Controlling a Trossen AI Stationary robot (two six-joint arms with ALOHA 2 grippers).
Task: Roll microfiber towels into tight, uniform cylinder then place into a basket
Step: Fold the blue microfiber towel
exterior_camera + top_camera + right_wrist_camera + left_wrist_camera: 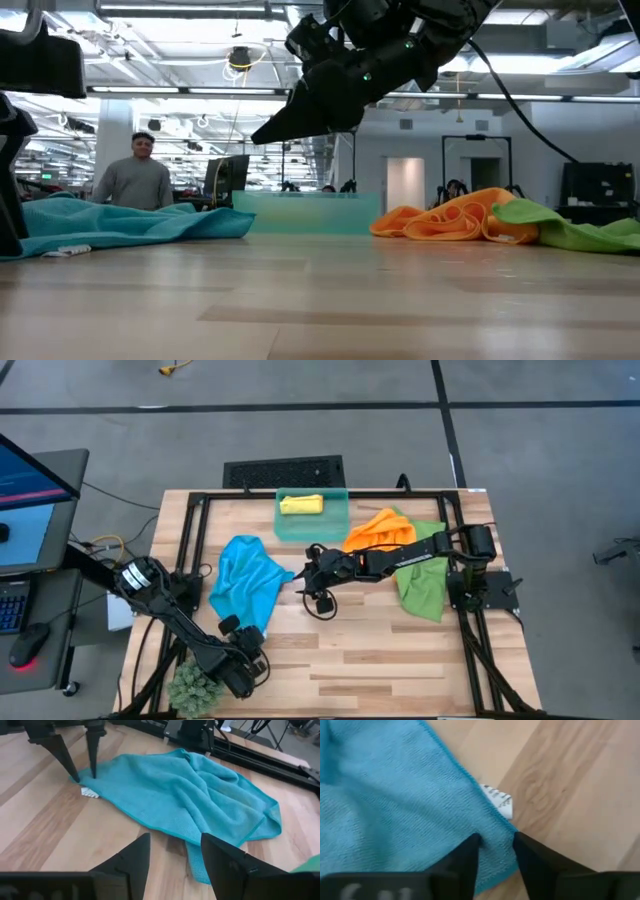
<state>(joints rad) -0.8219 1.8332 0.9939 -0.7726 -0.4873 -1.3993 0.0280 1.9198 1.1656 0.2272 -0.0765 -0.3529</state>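
- Blue towel [247, 580] lies crumpled left of the basket [311, 525]; soft, limp, best taken by a hem corner.
- Left gripper [496, 851] is closing on its tagged corner.
- Right gripper [174, 851] hovers spread, empty.

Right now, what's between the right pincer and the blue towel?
Only bare wood: in the high view the right pincer hangs just beside the blue towel, nothing between them.
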